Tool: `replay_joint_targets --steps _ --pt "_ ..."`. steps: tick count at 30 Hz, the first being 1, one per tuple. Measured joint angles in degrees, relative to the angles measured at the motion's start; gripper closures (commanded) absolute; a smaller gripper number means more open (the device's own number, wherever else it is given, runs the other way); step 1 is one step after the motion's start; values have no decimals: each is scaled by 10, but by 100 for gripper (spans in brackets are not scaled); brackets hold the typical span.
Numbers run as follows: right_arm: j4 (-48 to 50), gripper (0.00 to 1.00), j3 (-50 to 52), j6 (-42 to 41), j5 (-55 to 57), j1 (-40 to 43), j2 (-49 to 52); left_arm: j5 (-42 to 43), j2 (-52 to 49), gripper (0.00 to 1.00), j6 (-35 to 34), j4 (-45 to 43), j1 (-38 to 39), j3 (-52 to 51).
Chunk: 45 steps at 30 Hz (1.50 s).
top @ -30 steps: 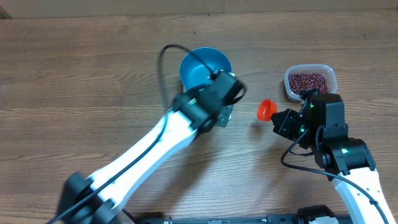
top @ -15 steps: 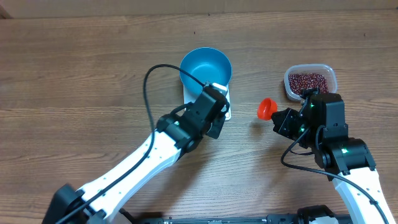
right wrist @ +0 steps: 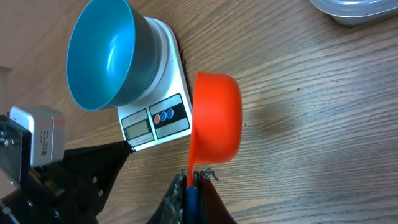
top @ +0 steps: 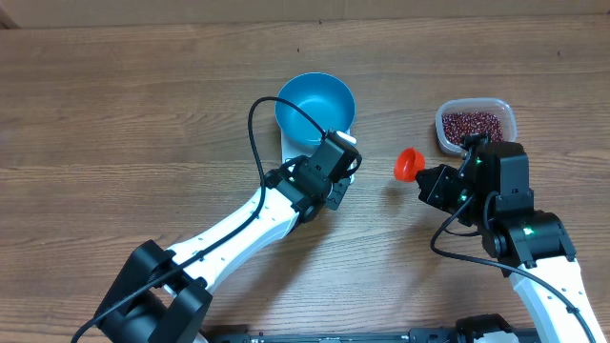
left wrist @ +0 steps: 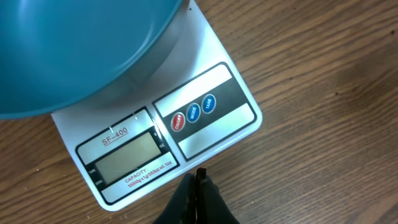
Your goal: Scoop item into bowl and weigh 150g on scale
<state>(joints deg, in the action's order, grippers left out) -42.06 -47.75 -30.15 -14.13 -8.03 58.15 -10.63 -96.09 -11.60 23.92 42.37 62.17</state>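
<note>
Left wrist: scale (left wrist: pixel 186 130) just beyond closed pincer (left wrist: pixel 198 176).

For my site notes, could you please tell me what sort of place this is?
Probably a robot test bench staged for kitchen weighing: a wooden table, a white kitchen scale carrying a blue bowl, and a tub of beans.

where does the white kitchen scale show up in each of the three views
Overhead: the scale is only a white sliver near centre, mostly hidden under the blue bowl.
Left wrist: the scale fills mid-frame, display and buttons toward the lower edge, bowl overhanging from top left.
Right wrist: the scale is left of centre, just left of the orange scoop.
Shared landmark: the blue bowl sitting on it.
</note>
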Motion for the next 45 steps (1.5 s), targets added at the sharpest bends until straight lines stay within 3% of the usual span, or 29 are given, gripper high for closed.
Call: replay_joint_targets --steps 27,45 --pt "5 96 0 0 0 0 0 -49 -93 96 2 -77 0 0" --pt "4 96 0 0 7 0 0 -59 -100 95 2 -105 -19 0"
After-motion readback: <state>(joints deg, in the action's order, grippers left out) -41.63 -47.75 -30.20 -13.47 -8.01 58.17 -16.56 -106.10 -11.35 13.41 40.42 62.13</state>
